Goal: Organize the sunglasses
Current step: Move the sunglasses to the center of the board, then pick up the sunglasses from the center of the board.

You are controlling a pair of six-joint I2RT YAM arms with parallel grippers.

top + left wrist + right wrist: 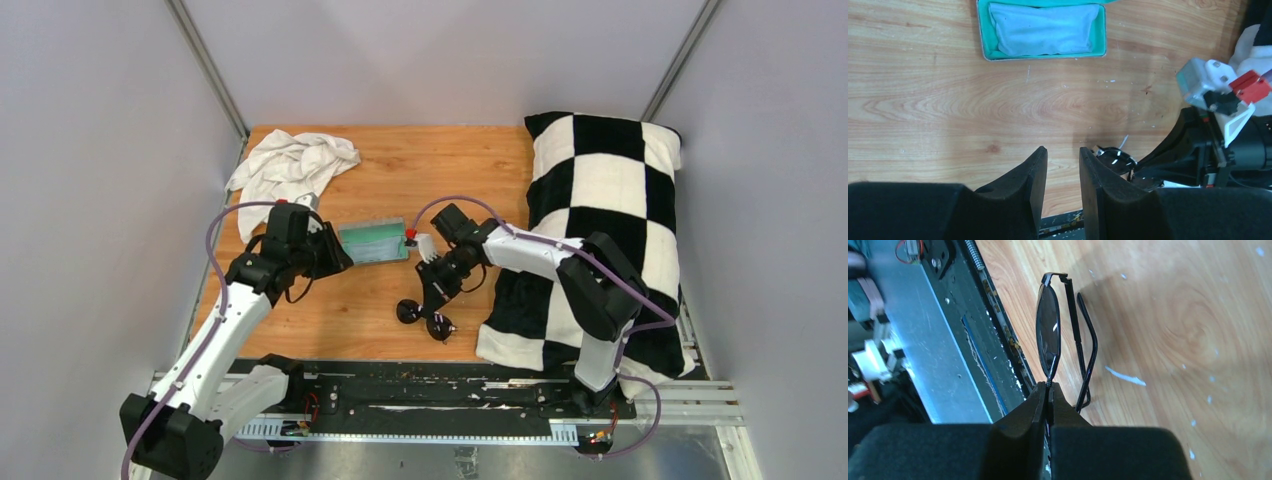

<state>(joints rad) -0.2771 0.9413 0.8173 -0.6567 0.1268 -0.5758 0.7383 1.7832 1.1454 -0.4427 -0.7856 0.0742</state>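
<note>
1 grasp is made: the right gripper (1049, 390) pinches the sunglasses (1048, 325) by the frame, near the counter's near edge. The left gripper (1063, 165) hangs slightly spread, empty. Next, likely a release over the counter.

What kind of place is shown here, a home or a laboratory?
Most likely a robot test cell in a laboratory, not a home: plain grey walls enclose a wooden table, and the left arm and right arm are bolted to a metal base frame.

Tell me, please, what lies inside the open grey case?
A light blue cloth lies inside the case, on the teal lining. Whatever is under the cloth is covered. The sunglasses are not inside; the right tool holds them.
</note>
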